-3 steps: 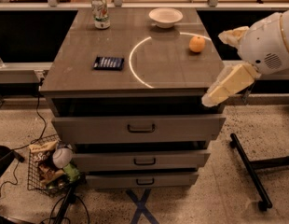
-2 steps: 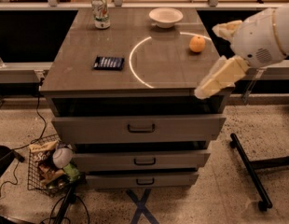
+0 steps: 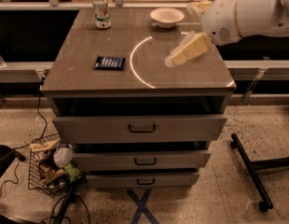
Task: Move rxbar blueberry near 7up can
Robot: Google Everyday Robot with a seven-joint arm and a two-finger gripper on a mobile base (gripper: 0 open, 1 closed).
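Observation:
The rxbar blueberry (image 3: 109, 63), a flat dark blue wrapper, lies on the left middle of the cabinet top (image 3: 79, 73). The 7up can (image 3: 102, 11) stands upright at the far left corner, well behind the bar. My gripper (image 3: 171, 61) hangs over the right half of the top, pointing down and left, about a hand's width right of the bar and holding nothing that I can see. The white arm behind it covers the far right part of the top.
A white bowl (image 3: 167, 17) sits at the back middle. A white arc (image 3: 134, 65) is marked on the top. Drawers (image 3: 141, 128) step out below the front edge. A wire basket (image 3: 49, 166) and a black stand leg (image 3: 249, 169) are on the floor.
The arm has swung left and up over the cabinet top, closer to the bar. It now hides the orange fruit that showed at the back right. The bar and can have not moved.

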